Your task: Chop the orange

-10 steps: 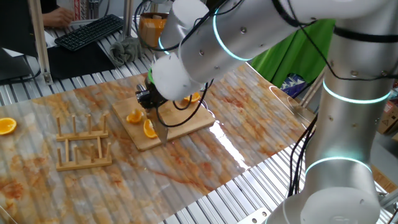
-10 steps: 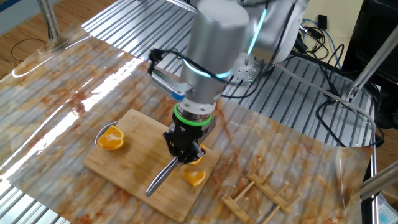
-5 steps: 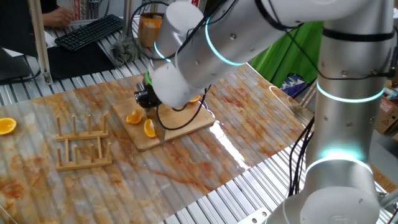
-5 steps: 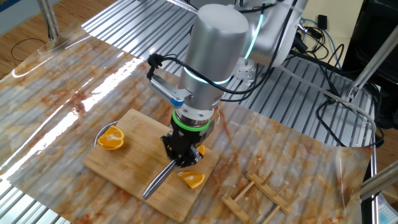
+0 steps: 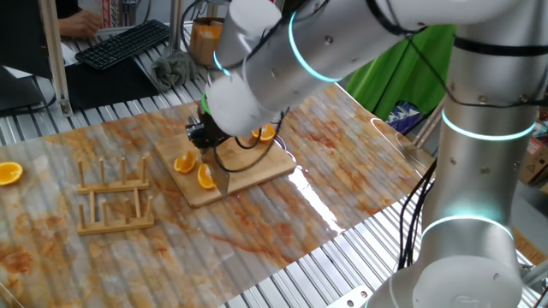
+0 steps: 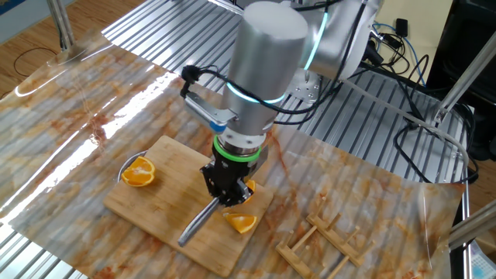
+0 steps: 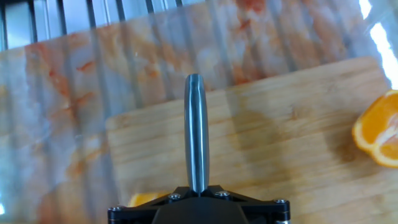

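Note:
The orange lies cut into wedges on the wooden board. One wedge rests near the board's edge, and another is mostly hidden behind my hand. In the one fixed view the two wedges lie side by side. My gripper is shut on the handle of a knife. The blade slants down over the board beside the wedges. In the hand view the knife points straight ahead over the board, with a wedge at the bottom edge.
A rounder orange half sits at the board's far end, also at the right of the hand view. A wooden rack stands beside the board. Another orange half lies far left. The plastic-covered table ends in metal slats.
The arm has swayed slightly above the board. The knife stays in my grip over the same spot, and the near wedge has barely shifted.

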Robot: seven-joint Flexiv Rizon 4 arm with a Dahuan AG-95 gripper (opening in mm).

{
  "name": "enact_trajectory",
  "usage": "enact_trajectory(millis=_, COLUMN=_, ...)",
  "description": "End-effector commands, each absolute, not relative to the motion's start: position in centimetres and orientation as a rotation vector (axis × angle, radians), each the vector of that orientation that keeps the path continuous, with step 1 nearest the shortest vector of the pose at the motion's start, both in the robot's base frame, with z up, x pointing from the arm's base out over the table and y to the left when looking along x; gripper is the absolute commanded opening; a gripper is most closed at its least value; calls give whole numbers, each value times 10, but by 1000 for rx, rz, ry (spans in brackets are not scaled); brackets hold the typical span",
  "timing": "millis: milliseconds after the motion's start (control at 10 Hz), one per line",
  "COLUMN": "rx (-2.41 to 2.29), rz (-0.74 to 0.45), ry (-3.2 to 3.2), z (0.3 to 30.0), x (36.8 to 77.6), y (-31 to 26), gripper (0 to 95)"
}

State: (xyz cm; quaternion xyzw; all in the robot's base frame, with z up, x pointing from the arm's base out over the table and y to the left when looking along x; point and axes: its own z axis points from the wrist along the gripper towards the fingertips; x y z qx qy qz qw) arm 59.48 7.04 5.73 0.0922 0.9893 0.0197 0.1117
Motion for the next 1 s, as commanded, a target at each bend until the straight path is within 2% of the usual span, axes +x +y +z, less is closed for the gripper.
enact_trajectory(millis=100, rx=275, rz=48, ry=2897, z=59, x=592, y=70, gripper=0)
enact_trajectory(millis=1000, rx=279, rz=46, ry=2921, z=61, x=571, y=77, gripper=0)
